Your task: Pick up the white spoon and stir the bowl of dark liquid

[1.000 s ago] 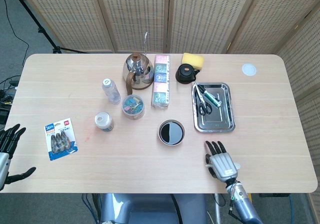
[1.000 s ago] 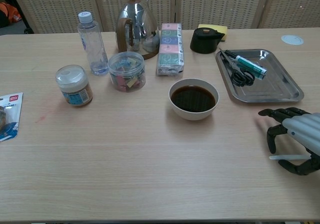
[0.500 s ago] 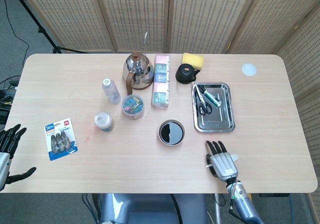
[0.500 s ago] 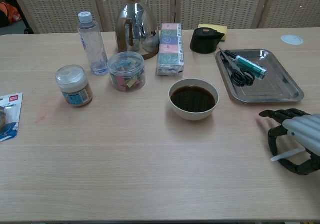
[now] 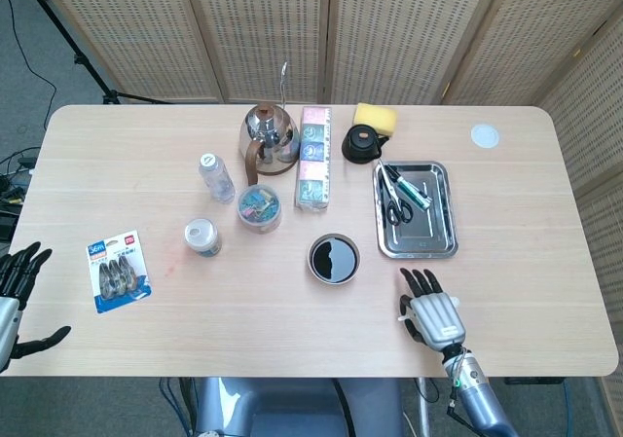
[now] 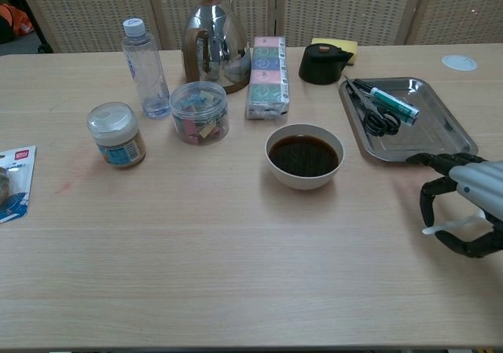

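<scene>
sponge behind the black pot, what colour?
Yellow sponge, clearest in the head view.

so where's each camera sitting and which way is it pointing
Head view: high above the near table edge, looking steeply down; left hand at lower left, right hand at lower right.
Chest view: low at the near edge, facing across the table toward the screens; only the right hand, holding the white spoon.
Shared: bowl, tray, kettle.
</scene>
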{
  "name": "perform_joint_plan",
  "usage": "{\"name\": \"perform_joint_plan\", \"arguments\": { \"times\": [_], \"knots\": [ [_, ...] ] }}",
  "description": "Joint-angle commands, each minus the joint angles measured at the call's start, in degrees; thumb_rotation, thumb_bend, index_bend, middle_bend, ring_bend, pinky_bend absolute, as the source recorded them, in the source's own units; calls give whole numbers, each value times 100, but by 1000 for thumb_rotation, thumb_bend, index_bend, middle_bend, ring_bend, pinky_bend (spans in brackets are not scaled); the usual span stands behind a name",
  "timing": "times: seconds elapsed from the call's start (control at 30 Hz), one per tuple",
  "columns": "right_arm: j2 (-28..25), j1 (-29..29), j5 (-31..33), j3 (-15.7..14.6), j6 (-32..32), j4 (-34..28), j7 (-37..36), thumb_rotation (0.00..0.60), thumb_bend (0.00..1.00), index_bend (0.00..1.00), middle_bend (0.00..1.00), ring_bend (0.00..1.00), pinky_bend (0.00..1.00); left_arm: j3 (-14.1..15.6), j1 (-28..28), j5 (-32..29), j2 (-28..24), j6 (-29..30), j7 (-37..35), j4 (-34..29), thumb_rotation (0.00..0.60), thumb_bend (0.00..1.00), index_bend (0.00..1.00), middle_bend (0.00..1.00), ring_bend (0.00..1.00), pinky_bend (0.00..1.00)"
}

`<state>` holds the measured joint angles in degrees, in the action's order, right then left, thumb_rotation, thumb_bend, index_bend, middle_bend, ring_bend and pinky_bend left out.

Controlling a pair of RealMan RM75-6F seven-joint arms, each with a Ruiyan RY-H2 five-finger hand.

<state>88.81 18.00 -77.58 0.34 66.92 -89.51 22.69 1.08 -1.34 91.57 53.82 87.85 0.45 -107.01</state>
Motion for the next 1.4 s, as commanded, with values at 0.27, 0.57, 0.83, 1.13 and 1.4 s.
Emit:
{"name": "perform_joint_plan", "arguments": {
  "times": [0.27,0.57,0.83,1.13,1.4],
  "knots": [
    [-808,258,-35,663,86,-1286,-833,600,517,543,42,0,0,9,15,26,-24,30,-54,-17,600,0,0,0,0,0],
    [-1359,982,1078,1602,-896,-2210,-1706,600,543,543,42,0,0,17,14,28,-40,20,-81,-32,600,0,0,0,0,0],
    [-1162,1655,2056,2123,-1265,-2391,-1843,600,570,543,49,0,0,8,17,13,-78,31,-172,-26,600,0,0,0,0,0],
    [-665,2324,3044,2301,-1388,-2104,-1748,600,608,543,52,0,0,1,12,-2,-129,27,-294,-1,600,0,0,0,0,0],
    [-160,2737,3481,2273,-1458,-1607,-1867,600,620,543,52,0,0,14,-9,-24,-170,-39,-346,-5,600,0,0,0,0,0]
  ]
}}
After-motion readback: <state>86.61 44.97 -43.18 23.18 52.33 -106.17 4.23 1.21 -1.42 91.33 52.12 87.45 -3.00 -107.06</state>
